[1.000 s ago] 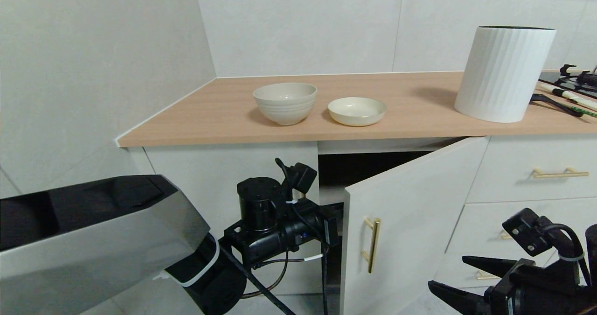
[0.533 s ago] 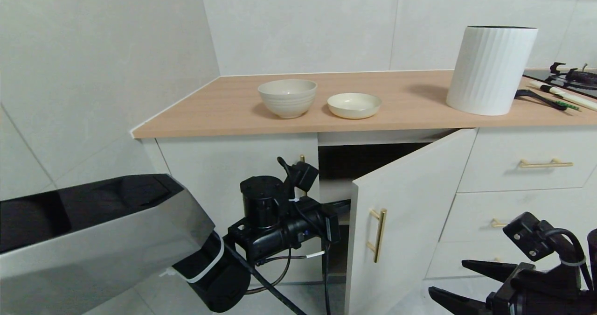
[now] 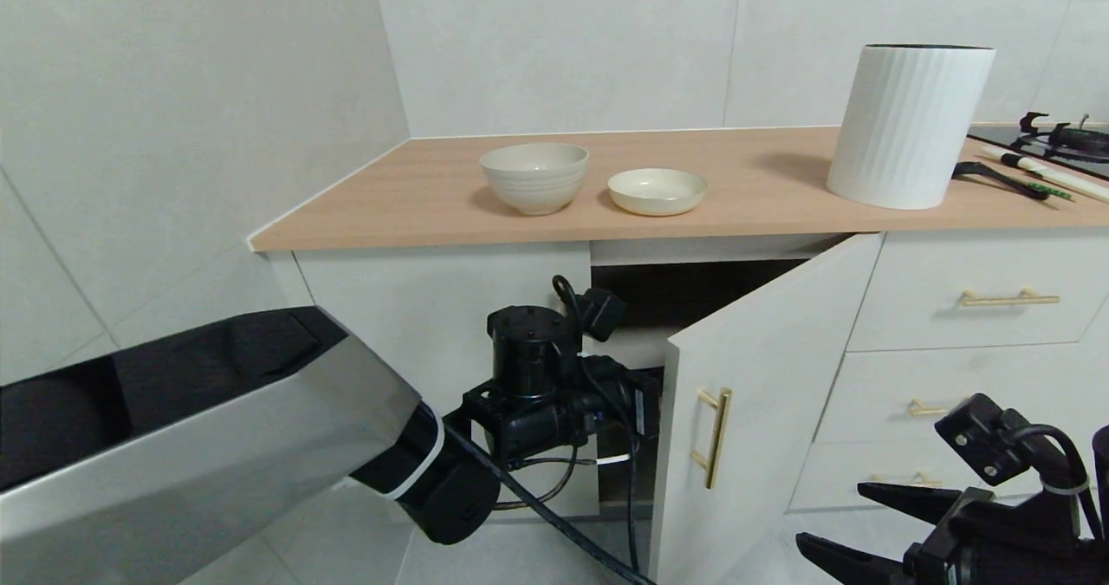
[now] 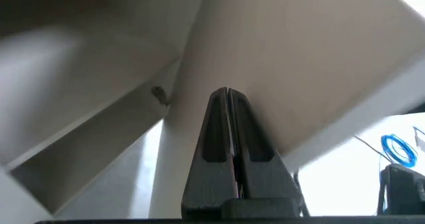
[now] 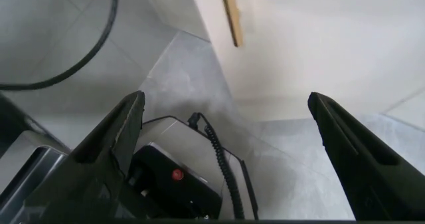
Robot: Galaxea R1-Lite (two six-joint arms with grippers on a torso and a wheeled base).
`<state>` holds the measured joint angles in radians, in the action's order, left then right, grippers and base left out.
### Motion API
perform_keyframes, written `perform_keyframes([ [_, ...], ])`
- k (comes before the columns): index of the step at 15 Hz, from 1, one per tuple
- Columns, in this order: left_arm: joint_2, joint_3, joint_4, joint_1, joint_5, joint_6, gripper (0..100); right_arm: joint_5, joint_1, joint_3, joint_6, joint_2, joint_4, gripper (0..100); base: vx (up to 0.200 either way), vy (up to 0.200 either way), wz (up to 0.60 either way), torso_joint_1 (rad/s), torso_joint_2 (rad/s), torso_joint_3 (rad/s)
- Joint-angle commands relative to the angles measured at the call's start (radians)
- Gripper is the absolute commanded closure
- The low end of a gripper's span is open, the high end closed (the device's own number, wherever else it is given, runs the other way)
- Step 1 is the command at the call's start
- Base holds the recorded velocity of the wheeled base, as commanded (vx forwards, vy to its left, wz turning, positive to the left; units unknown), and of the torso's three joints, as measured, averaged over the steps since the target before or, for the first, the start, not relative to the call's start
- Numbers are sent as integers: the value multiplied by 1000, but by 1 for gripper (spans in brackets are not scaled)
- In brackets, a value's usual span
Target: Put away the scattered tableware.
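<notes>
The left pincer is closed with nothing between its fingers, the two tips pressed flat together. It sits low, at the opening of the cupboard, with the white inner face of the cupboard door right ahead of it. It seems to touch that panel, though contact is hard to judge from the wrist view. The door stands ajar, swung outward toward the right pincer, and its gold handle lies between the two pincers. The right pincer hangs lower and well apart from the door, fingers spread wide and holding nothing, pointed toward the door's outer face over the grey floor.

Above the left pincer, up on the worktop, stands a cream bowl. Just beside it, on the right pincer's side, rests a shallow dish (the two are close but not touching). Farther toward the right pincer's side stands a tall ribbed white container, and beyond it lie some utensils next to a hob. Below these sit drawers with gold handles.
</notes>
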<state>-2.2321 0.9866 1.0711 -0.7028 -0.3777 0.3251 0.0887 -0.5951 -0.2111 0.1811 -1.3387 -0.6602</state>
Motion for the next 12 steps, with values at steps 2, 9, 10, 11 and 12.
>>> perform_keyframes([
  [2,-3,20,9,-24,5,-3,100,0,-2,1,0,9,-1,0,-100,0,0,4,1,4],
  [9,-41,87,-11,-60,14,-5,100,2,-69,21,0,38,-1,0,0,0,0,0,0,0],
  [10,-54,103,-11,-66,26,-6,100,2,-78,22,0,39,-1,0,0,0,0,0,0,0],
  [11,-61,115,-16,-67,42,-9,100,2,-83,22,0,39,-1,0,0,0,0,0,0,0],
  [12,-63,133,-48,-67,71,-26,100,2,-84,22,0,41,-1,0,0,0,0,0,0,0],
])
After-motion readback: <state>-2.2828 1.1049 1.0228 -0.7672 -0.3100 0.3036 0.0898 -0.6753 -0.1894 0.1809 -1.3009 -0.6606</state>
